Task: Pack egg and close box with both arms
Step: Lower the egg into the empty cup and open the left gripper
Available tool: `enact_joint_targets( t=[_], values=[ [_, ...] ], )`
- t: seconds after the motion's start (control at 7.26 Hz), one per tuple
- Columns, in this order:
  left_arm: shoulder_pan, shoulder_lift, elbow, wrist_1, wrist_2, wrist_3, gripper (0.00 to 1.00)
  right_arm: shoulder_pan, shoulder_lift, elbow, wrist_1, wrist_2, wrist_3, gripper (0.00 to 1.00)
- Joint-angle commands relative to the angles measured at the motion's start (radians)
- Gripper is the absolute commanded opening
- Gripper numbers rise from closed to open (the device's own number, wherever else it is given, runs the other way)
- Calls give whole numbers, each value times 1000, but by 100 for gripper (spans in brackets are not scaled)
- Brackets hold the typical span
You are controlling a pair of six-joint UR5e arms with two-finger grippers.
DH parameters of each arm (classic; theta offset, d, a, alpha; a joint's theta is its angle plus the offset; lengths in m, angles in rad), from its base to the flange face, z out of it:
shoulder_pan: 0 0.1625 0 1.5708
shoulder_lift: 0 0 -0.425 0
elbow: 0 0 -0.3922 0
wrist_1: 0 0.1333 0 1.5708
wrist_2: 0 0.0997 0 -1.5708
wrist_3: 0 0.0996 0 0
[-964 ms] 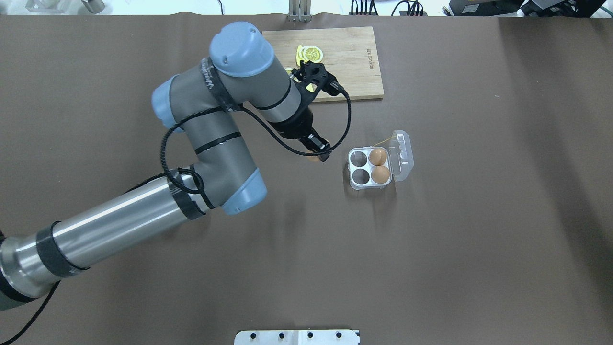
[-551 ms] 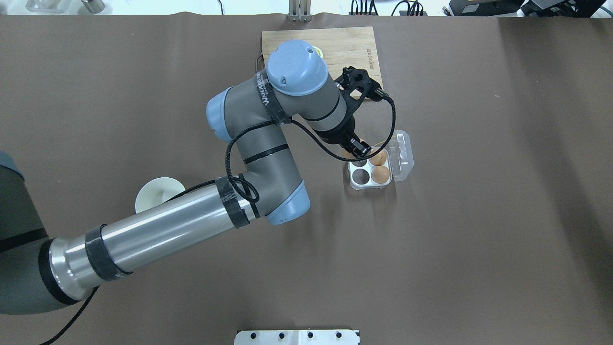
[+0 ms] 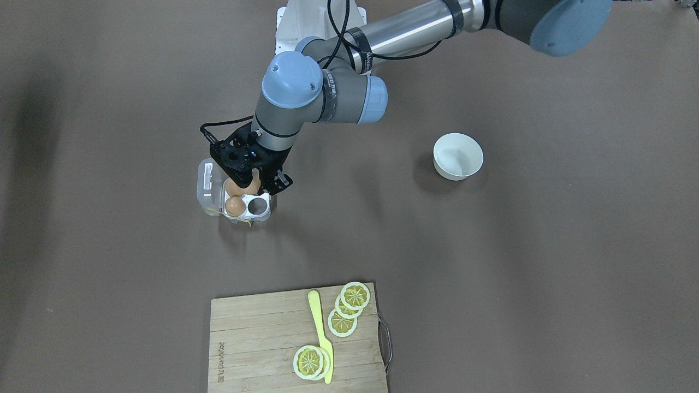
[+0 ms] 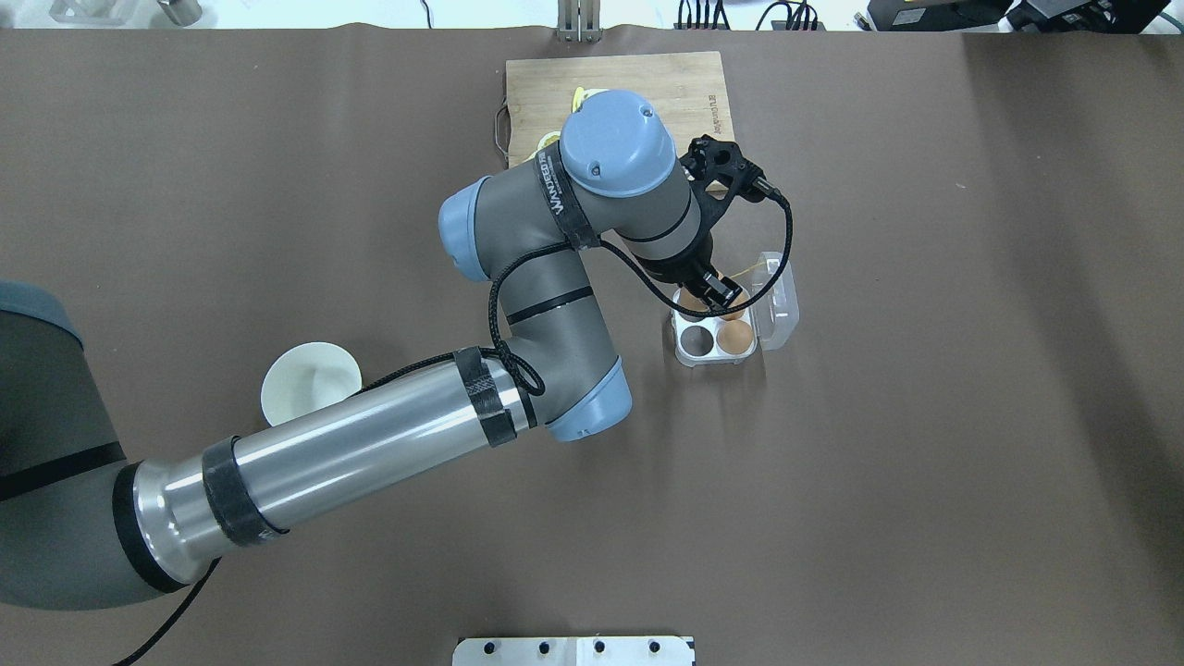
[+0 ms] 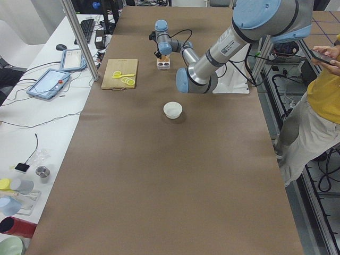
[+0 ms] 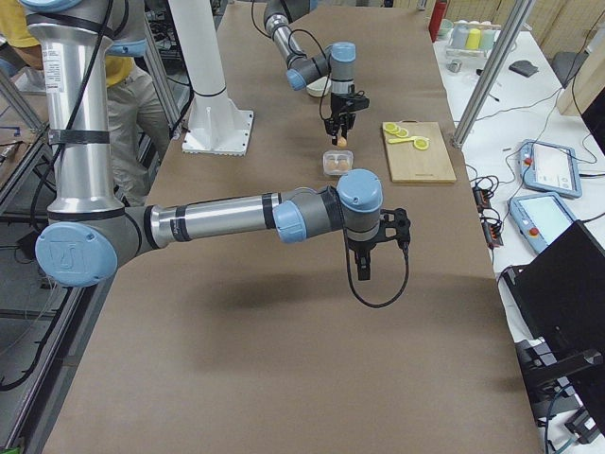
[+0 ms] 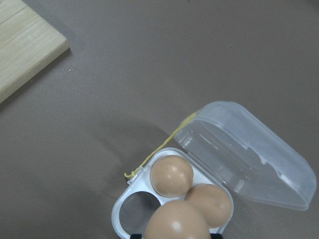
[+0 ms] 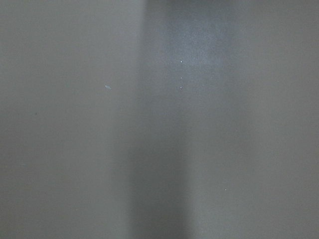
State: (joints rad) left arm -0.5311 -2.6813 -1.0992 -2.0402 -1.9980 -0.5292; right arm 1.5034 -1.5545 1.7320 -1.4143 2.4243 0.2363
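My left gripper hangs just above the box, shut on an egg. In the overhead view that egg peeks out over the far-left cell. The box is a small white four-cell tray with its clear lid folded open to the right. Two more eggs fill the cells beside the lid. The near-left cell shows bare. My right gripper hovers over the cloth, well short of the box. I cannot tell whether it is open or shut.
A white bowl stands left of the box, partly under my left forearm. A wooden cutting board with lemon slices and a yellow knife lies beyond the box. A person stands beside the table.
My left arm has swung to the right, carrying the egg from left of the box to right above its cells. The bowl has come out from under the arm.
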Motion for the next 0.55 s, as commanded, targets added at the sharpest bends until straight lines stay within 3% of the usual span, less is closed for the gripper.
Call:
enact_joint_targets(
  t=[0.0, 0.41],
  values=[
    [8, 11, 7, -2, 5, 0, 26, 0, 1, 0, 0, -1, 0, 100],
    [34, 18, 9, -3, 36, -2, 27, 0, 1, 0, 0, -1, 0, 100]
  ],
)
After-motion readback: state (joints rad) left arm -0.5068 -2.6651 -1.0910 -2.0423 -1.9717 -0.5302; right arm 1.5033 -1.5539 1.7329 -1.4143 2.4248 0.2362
